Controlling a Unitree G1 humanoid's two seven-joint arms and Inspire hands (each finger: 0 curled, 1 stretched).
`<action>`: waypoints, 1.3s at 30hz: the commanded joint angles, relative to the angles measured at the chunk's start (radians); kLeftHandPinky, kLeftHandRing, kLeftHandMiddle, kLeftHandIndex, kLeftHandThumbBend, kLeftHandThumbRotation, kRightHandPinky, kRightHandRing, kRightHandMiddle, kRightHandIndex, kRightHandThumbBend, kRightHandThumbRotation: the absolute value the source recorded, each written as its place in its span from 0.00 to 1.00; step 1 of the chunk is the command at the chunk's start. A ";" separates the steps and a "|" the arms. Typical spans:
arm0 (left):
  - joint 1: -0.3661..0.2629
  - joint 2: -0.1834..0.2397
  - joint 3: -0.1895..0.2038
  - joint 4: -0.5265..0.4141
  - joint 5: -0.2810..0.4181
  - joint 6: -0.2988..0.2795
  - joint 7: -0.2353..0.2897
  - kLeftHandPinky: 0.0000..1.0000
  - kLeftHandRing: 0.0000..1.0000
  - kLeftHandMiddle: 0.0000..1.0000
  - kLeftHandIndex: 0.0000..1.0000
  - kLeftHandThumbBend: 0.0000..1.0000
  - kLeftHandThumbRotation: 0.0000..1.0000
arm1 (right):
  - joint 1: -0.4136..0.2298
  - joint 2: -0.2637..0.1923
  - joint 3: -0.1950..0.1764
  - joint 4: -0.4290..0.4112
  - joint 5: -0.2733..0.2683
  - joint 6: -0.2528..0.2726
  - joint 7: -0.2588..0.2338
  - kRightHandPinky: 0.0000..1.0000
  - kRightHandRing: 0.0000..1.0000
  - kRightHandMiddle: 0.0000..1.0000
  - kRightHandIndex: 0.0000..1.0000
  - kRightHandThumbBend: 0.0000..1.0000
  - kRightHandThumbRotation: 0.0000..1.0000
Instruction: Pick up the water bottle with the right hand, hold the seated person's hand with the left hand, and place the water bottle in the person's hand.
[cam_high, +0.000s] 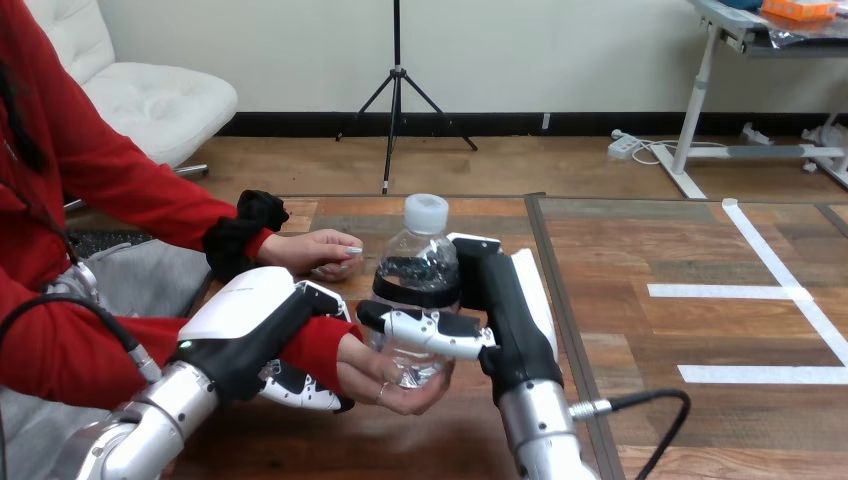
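Head view: my right hand (503, 315) has its fingers (432, 331) wrapped round the water bottle (420, 262). I hold it upright over the person's hand (388, 388), ready to hand it over. My left hand (248, 322) curls round the person's wrist (318, 346) to steady that open palm. The bottle's base touches it.

water bottle (420, 262) base partly hidden, left forearm (130, 430) cropped

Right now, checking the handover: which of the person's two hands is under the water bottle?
The person's nearer hand, palm up beneath the water bottle; the farther hand lies to its left, not touching it.
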 joint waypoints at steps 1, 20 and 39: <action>-0.136 -0.047 -0.007 -0.008 0.003 -0.006 0.021 0.28 0.35 0.42 0.45 0.71 0.02 | 0.054 0.156 0.093 -0.151 -0.024 -0.014 -0.026 0.11 0.16 0.21 0.23 0.70 0.00; -0.186 -0.068 -0.015 0.022 0.012 -0.001 0.008 0.28 0.35 0.43 0.46 0.76 0.00 | 0.175 0.107 0.182 -0.301 -0.102 0.056 -0.051 0.09 0.14 0.21 0.24 0.72 0.00; -0.205 -0.076 -0.013 0.041 -0.008 -0.026 -0.001 0.29 0.37 0.44 0.46 0.79 0.01 | 0.194 0.087 0.200 -0.248 -0.030 -0.016 0.029 0.11 0.16 0.23 0.24 0.73 0.00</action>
